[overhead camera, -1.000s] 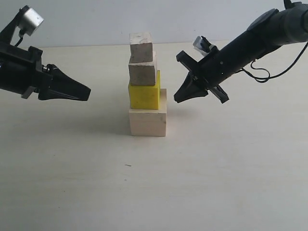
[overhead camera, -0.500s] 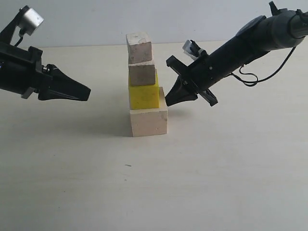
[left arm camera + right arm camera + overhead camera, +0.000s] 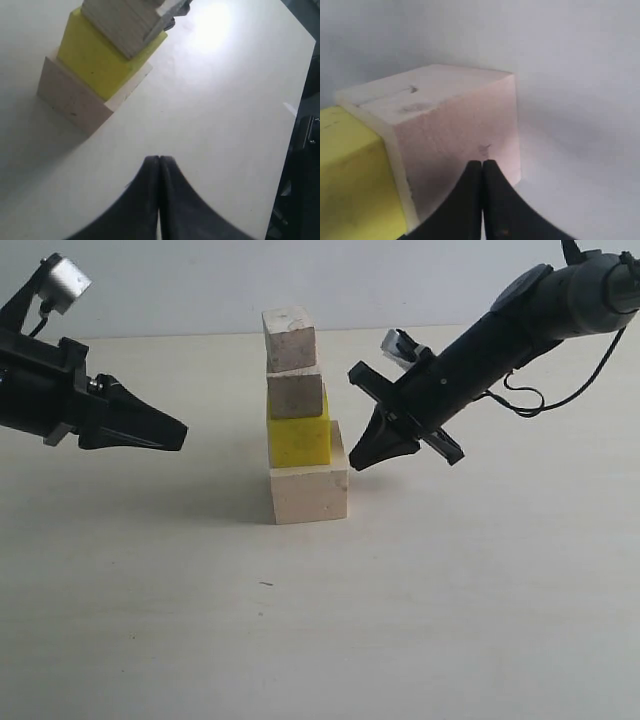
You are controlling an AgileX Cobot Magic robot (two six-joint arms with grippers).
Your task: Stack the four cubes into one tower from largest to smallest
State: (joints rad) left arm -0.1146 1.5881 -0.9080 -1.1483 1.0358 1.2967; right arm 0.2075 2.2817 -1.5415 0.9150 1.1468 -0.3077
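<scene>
Tower (image 3: pixel 300 415) of four cubes stands upright on the pale table (image 3: pixel 450 600). Its base is the large bare-wood cube (image 3: pixel 309 495). On that sits the yellow cube (image 3: pixel 299 442), then the small wood cube (image 3: pixel 295 394), then the smallest wood cube (image 3: pixel 290 338) on top. The layers are not squared up. The top cube sits a little toward the tower's left and is slightly twisted. A few small dark marks on the large cube's faces (image 3: pixel 465 135) are too faint to read as writing.

The right gripper (image 3: pixel 355 462), jaws pressed together and holding nothing, points its tip just beside the tower's base cube, near its upper right edge. Whether it touches cannot be told. The left gripper (image 3: pixel 183 432), also closed and empty, hangs well apart on the tower's left, level with the yellow cube.
</scene>
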